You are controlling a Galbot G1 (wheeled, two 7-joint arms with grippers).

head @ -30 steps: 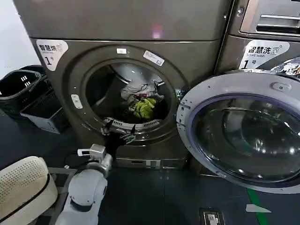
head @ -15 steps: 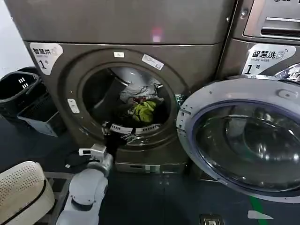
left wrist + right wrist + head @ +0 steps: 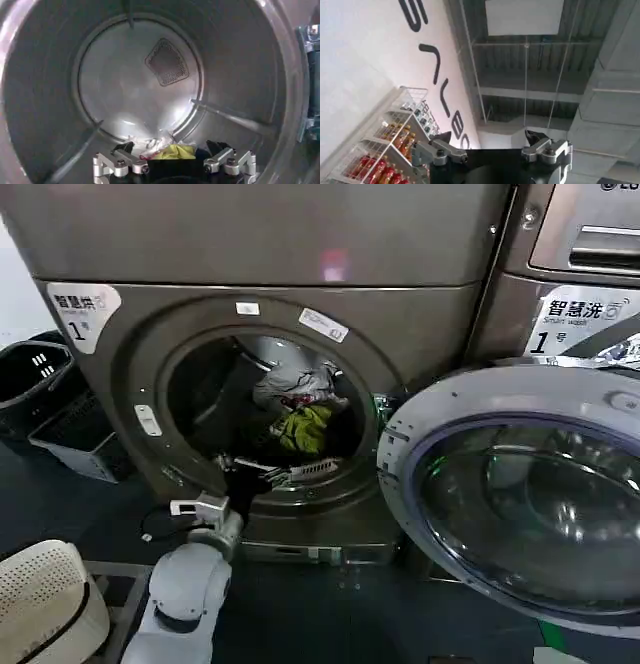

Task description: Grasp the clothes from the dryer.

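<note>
Left gripper (image 3: pixel 172 155) spread wide at the dryer's opening, clothes (image 3: pixel 167 149) just ahead; right gripper (image 3: pixel 490 145), fingers apart, aims at the ceiling.

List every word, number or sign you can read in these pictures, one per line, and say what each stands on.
"智慧烘" and "1": white sticker on the dryer, upper left of its porthole.
"智慧洗", "1" and "号": white sticker on the neighbouring machine.
Small labels on the porthole rim: too small to read.
Large dark letters on a white wall: cut off, unreadable.
</note>
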